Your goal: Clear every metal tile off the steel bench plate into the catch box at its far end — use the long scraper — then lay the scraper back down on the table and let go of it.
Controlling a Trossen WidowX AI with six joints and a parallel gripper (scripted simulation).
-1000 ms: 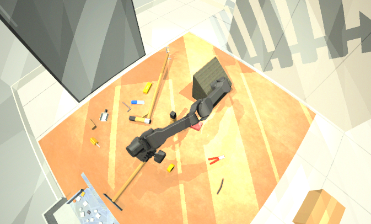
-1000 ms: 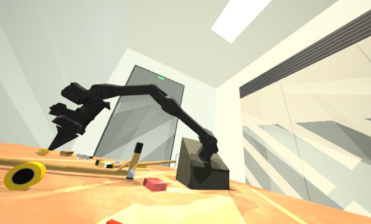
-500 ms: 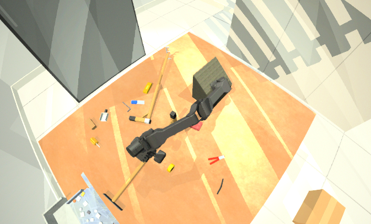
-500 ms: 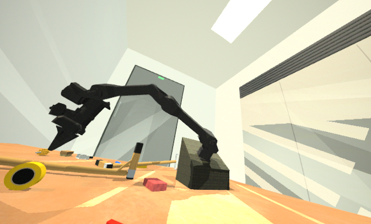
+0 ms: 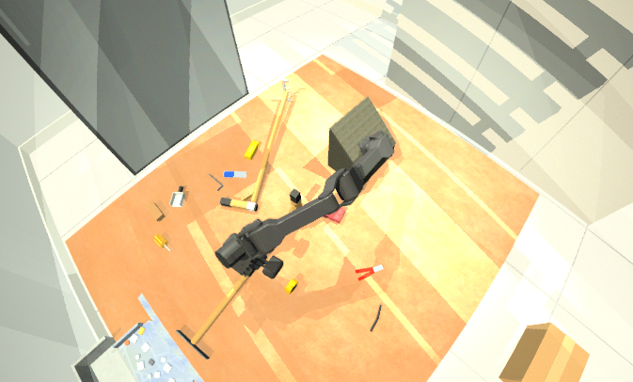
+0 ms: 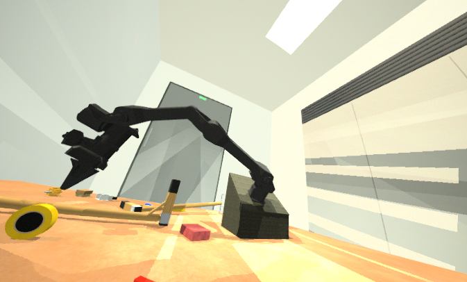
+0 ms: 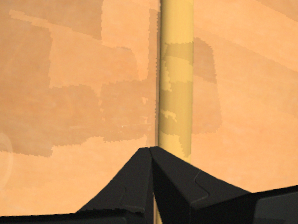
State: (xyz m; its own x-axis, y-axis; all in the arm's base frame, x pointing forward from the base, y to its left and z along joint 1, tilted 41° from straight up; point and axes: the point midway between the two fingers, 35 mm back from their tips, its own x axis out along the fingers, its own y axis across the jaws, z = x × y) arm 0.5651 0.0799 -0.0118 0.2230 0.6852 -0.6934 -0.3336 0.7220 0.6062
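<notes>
While the black parallel-jaw gripper (image 5: 248,274) (image 6: 62,188) (image 7: 149,156) is shut on nothing above the long wooden-handled scraper (image 5: 220,308) (image 6: 98,212) (image 7: 176,75), the scraper's dark blade is seen just beside the speckled blue-grey steel plate's edge (image 5: 160,339).

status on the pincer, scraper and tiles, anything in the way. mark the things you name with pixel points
pincer (image 5: 248,275) (image 6: 63,188) (image 7: 149,156) shut, holding nothing; long scraper (image 5: 219,309) (image 7: 176,75) on table, head short of bench plate (image 5: 166,340); tiles (image 5: 145,347) still to clear; nothing seen between scraper head and plate
</notes>
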